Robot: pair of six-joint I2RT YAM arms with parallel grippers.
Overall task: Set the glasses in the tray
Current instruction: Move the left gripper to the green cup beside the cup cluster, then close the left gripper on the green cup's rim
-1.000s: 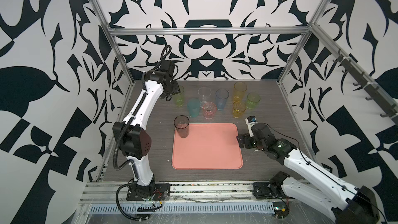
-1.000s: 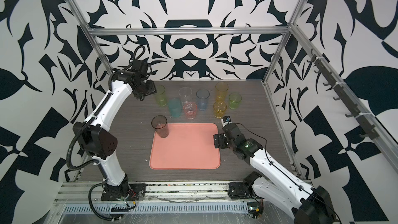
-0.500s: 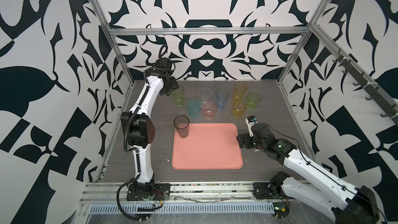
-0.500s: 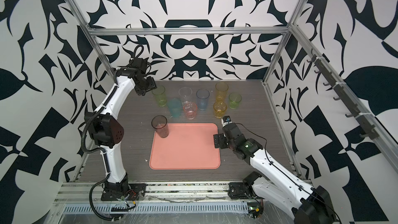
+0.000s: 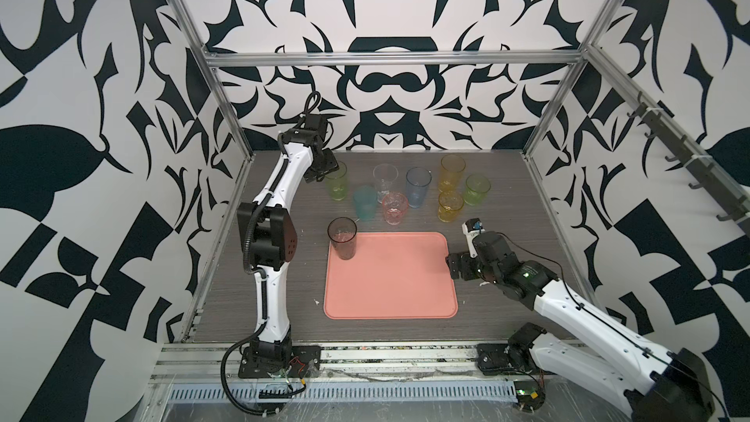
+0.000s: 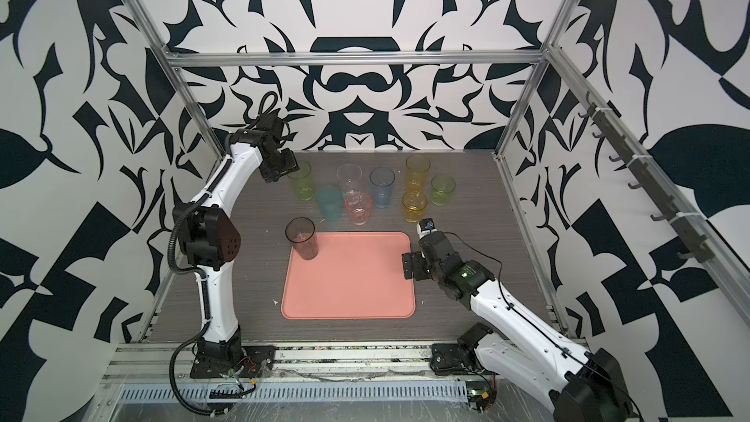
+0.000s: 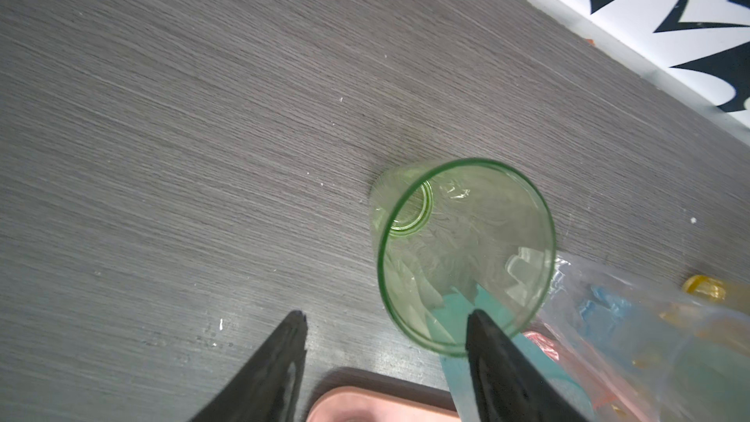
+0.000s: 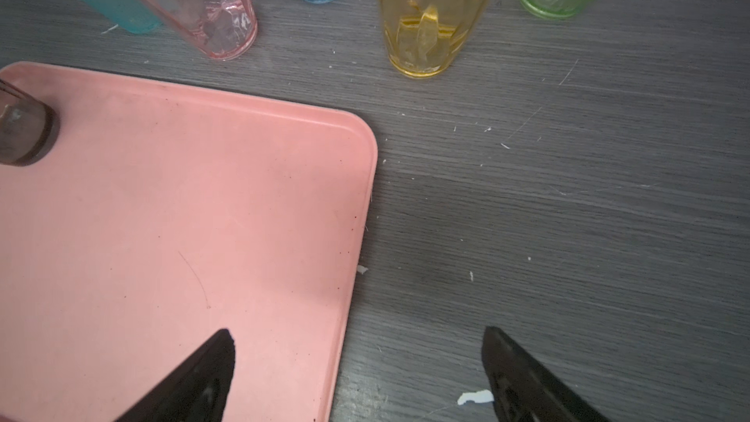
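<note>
The salmon-pink tray (image 5: 389,278) lies mid-table, and a smoky grey glass (image 5: 343,239) stands in its far left corner. Behind it stand a tall green glass (image 5: 337,181), a teal glass (image 5: 364,205), a clear glass (image 5: 384,182), a pink glass (image 5: 394,208), a blue glass (image 5: 418,187), a tall amber glass (image 5: 451,173), a short amber glass (image 5: 450,207) and a short green glass (image 5: 477,189). My left gripper (image 7: 385,316) is open just left of the tall green glass (image 7: 466,253), with one fingertip over its rim. My right gripper (image 8: 357,336) is open and empty, straddling the tray's right edge (image 8: 365,205).
The glasses stand close together, some nearly touching. Patterned walls and aluminium frame posts (image 5: 227,115) close the table on three sides. Bare grey table (image 5: 292,318) lies left, right and in front of the tray. Small white scraps (image 8: 475,397) lie near the right gripper.
The left arm's elbow has swung up and to the right while its gripper stays beside the tall green glass, its jaws slightly narrower. The right arm has not moved.
</note>
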